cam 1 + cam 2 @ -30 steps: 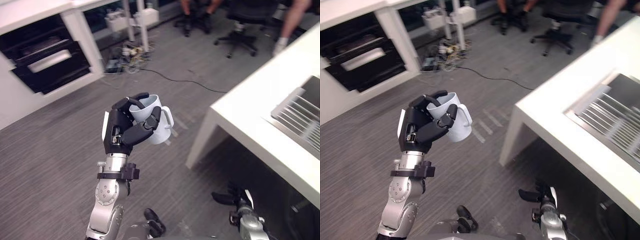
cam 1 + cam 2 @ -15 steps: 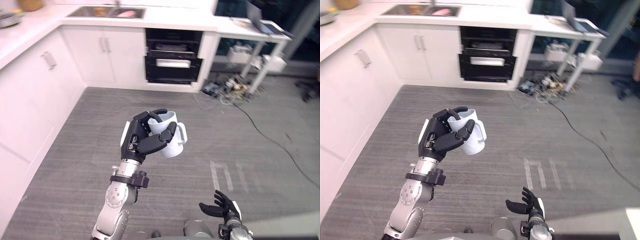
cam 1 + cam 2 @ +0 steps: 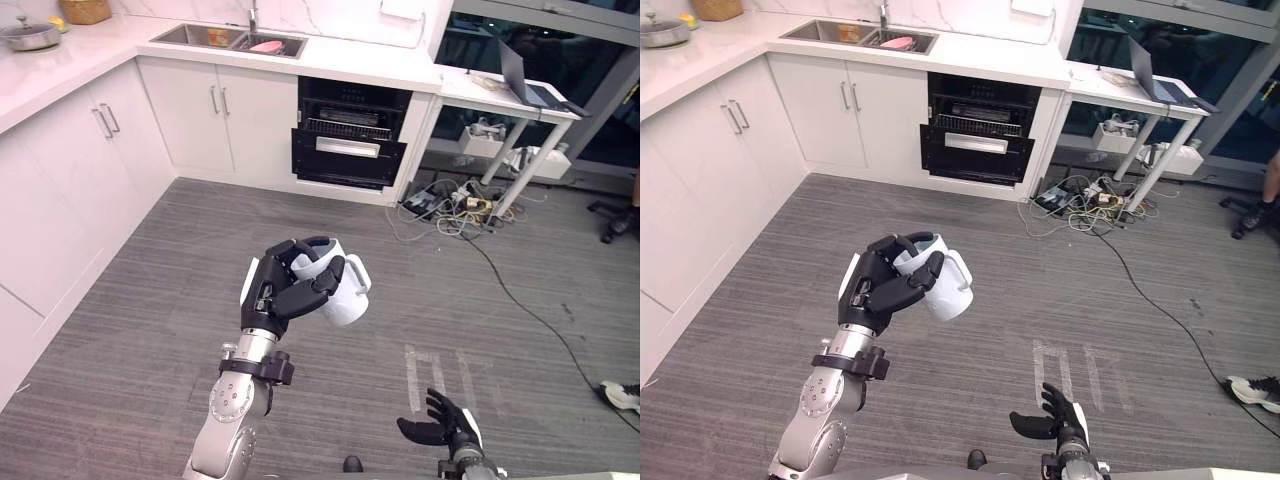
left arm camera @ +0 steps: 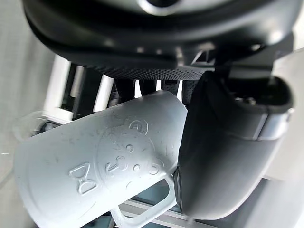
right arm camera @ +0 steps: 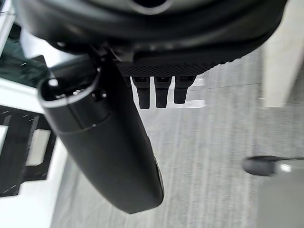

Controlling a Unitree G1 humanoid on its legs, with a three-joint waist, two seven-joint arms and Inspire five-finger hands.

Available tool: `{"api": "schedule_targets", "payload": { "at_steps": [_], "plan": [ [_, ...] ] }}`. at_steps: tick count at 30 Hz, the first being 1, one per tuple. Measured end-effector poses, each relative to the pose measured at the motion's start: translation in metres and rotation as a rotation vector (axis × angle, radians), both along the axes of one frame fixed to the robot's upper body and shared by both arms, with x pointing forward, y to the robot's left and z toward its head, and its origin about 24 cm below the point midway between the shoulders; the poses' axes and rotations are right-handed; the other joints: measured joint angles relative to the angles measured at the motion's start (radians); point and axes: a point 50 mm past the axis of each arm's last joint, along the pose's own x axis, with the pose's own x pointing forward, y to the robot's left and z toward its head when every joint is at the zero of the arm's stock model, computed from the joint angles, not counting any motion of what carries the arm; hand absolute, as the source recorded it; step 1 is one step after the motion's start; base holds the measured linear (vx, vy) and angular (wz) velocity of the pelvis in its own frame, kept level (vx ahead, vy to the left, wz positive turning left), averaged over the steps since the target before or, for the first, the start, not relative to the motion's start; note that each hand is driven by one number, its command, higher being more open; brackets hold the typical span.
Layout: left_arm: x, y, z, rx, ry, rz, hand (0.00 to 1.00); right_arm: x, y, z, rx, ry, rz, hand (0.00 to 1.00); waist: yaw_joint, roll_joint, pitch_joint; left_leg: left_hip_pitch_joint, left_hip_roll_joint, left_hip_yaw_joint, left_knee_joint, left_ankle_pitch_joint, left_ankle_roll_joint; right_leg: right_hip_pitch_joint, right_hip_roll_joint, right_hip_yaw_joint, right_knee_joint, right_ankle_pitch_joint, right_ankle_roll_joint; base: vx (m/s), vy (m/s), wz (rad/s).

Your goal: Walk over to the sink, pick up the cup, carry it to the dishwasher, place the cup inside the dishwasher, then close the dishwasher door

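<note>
White cup (image 3: 348,300) sits tilted in the left hand (image 3: 268,298), fingers and thumb curled round it, above the grey floor (image 3: 150,300). At 12 o'clock, a dark dishwasher (image 3: 348,150) stands under the worktop (image 3: 360,70) beside the sink (image 3: 215,38). At 5 o'clock, the right hand (image 3: 440,430) hangs with fingers spread.

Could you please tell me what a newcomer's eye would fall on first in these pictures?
The white cup stands out first, held up in mid-air over the grey floor by the curled fingers of the left hand. Beyond it, the dark dishwasher breaks the row of white cabinets, just right of the sink. The right hand hangs open, low near the bottom edge.
</note>
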Motion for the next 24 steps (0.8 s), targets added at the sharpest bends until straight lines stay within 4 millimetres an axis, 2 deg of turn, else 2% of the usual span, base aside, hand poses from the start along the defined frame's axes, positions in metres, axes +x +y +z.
{"api": "schedule_targets", "payload": {
  "at_steps": [1, 2, 4, 5, 6, 8, 9, 10, 11, 12, 13, 15, 18, 19, 21, 22, 23, 24],
  "plan": [
    [0.000, 0.001, -0.004, 0.003, 0.018, 0.006, 0.30, 0.000, 0.001, 0.000, 0.002, 0.004, -0.002, 0.90, 0.000, 0.000, 0.000, 0.000, 0.010, 0.025, 0.001, -0.005, -0.005, 0.000, -0.006, -0.023, -0.002, 0.002, 0.001, 0.03, -0.043, -0.07],
    [0.000, 0.001, -0.011, 0.005, 0.053, 0.016, 0.30, -0.001, 0.001, -0.001, 0.001, 0.007, -0.006, 0.90, -0.004, 0.000, 0.000, -0.005, 0.038, 0.093, 0.011, -0.009, -0.012, -0.001, -0.011, -0.051, -0.005, 0.002, 0.001, 0.05, -0.060, 0.19],
    [0.001, 0.000, -0.017, 0.023, 0.087, 0.030, 0.30, 0.002, 0.000, 0.000, -0.008, 0.004, -0.015, 0.90, -0.005, 0.000, 0.001, -0.023, 0.070, 0.170, 0.026, -0.018, -0.010, -0.004, -0.022, -0.080, -0.011, -0.002, 0.006, 0.07, -0.042, 0.44],
    [0.001, 0.000, -0.018, 0.026, 0.096, 0.045, 0.30, 0.008, -0.001, 0.002, -0.014, -0.010, -0.019, 0.90, -0.005, 0.001, 0.005, -0.030, 0.087, 0.216, 0.036, -0.020, -0.011, -0.007, -0.033, -0.098, -0.001, -0.013, 0.015, 0.08, 0.027, 0.52],
    [0.001, 0.002, -0.018, 0.027, 0.097, 0.062, 0.30, 0.016, -0.002, 0.004, -0.022, -0.026, -0.016, 0.90, 0.000, 0.004, 0.008, -0.036, 0.088, 0.221, 0.050, -0.017, -0.011, -0.018, -0.042, -0.107, 0.028, -0.032, 0.024, 0.09, 0.094, 0.43],
    [0.002, 0.012, -0.017, 0.023, 0.096, 0.115, 0.30, 0.035, -0.002, 0.011, -0.029, -0.082, -0.001, 0.90, 0.018, 0.005, 0.010, -0.045, 0.078, 0.218, 0.088, -0.043, -0.006, -0.059, -0.068, -0.104, 0.134, -0.094, 0.040, 0.07, 0.159, 0.18],
    [0.001, 0.021, -0.015, 0.019, 0.091, 0.167, 0.30, 0.051, -0.001, 0.018, -0.033, -0.135, 0.010, 0.90, 0.024, 0.004, 0.013, -0.056, 0.060, 0.207, 0.134, -0.078, -0.002, -0.095, -0.103, -0.106, 0.245, -0.160, 0.058, 0.08, 0.171, 0.24],
    [0.001, 0.024, -0.015, 0.017, 0.090, 0.185, 0.30, 0.055, -0.002, 0.021, -0.036, -0.152, 0.014, 0.90, 0.025, 0.003, 0.013, -0.056, 0.048, 0.202, 0.145, -0.091, 0.002, -0.108, -0.121, -0.108, 0.291, -0.186, 0.060, 0.09, 0.186, 0.30],
    [-0.001, 0.029, -0.013, 0.014, 0.088, 0.218, 0.30, 0.064, -0.002, 0.026, -0.042, -0.183, 0.021, 0.90, 0.030, 0.001, 0.018, -0.043, 0.018, 0.192, 0.153, -0.111, 0.016, -0.138, -0.162, -0.116, 0.395, -0.226, 0.055, 0.08, 0.171, 0.26],
    [-0.002, 0.031, -0.012, 0.014, 0.085, 0.228, 0.30, 0.066, -0.003, 0.027, -0.045, -0.191, 0.023, 0.90, 0.031, 0.001, 0.023, -0.035, 0.001, 0.182, 0.152, -0.118, 0.024, -0.157, -0.182, -0.119, 0.461, -0.237, 0.042, 0.08, 0.178, 0.43],
    [-0.004, 0.033, -0.008, 0.013, 0.071, 0.235, 0.30, 0.071, -0.003, 0.031, -0.050, -0.210, 0.029, 0.90, 0.030, 0.002, 0.044, 0.001, -0.030, 0.156, 0.136, -0.135, 0.059, -0.215, -0.215, -0.100, 0.638, -0.227, 0.026, 0.13, 0.213, 0.53],
    [-0.007, 0.034, -0.007, 0.020, 0.062, 0.235, 0.30, 0.070, 0.001, 0.029, -0.044, -0.204, 0.046, 0.90, 0.030, 0.013, 0.065, 0.054, -0.046, 0.122, 0.121, -0.153, 0.078, -0.295, -0.184, -0.042, 0.767, -0.291, 0.030, 0.23, 0.193, 0.61],
    [-0.007, 0.031, -0.006, 0.027, 0.055, 0.213, 0.30, 0.072, 0.002, 0.031, -0.043, -0.218, 0.048, 0.90, 0.009, 0.021, 0.088, 0.116, -0.066, 0.063, 0.067, -0.160, 0.082, -0.380, -0.118, -0.055, 0.690, -0.301, 0.026, 0.27, 0.087, 0.61],
    [-0.007, 0.027, -0.006, 0.030, 0.056, 0.191, 0.30, 0.074, 0.001, 0.034, -0.048, -0.230, 0.043, 0.90, -0.009, 0.029, 0.096, 0.144, -0.066, 0.027, 0.038, -0.159, 0.080, -0.411, -0.083, -0.066, 0.599, -0.284, 0.034, 0.49, 0.052, 0.91],
    [-0.003, 0.018, -0.003, 0.022, 0.039, 0.152, 0.30, 0.080, -0.003, 0.042, -0.068, -0.272, 0.043, 0.90, -0.027, 0.044, 0.124, 0.208, -0.068, -0.025, -0.019, -0.165, 0.054, -0.434, -0.032, -0.077, 0.343, -0.158, 0.028, 0.56, 0.017, 0.79],
    [-0.003, 0.016, -0.002, 0.021, 0.036, 0.146, 0.30, 0.081, -0.004, 0.043, -0.071, -0.280, 0.044, 0.90, -0.029, 0.044, 0.124, 0.217, -0.072, -0.033, -0.028, -0.169, 0.045, -0.436, -0.026, -0.076, 0.303, -0.119, 0.024, 0.60, -0.016, 0.71],
    [0.001, 0.010, 0.000, 0.012, 0.025, 0.124, 0.30, 0.084, -0.006, 0.048, -0.082, -0.299, 0.049, 0.90, -0.042, 0.053, 0.126, 0.254, -0.072, -0.062, -0.040, -0.188, 0.013, -0.439, -0.008, -0.047, 0.264, 0.030, -0.009, 0.64, -0.046, 0.68],
    [0.004, 0.006, 0.001, 0.004, 0.021, 0.111, 0.30, 0.089, -0.010, 0.052, -0.097, -0.315, 0.055, 0.90, -0.045, 0.087, 0.126, 0.271, -0.047, -0.078, -0.032, -0.196, -0.002, -0.441, 0.001, -0.036, 0.312, 0.066, -0.017, 0.65, -0.060, 0.65]
  ]
}}
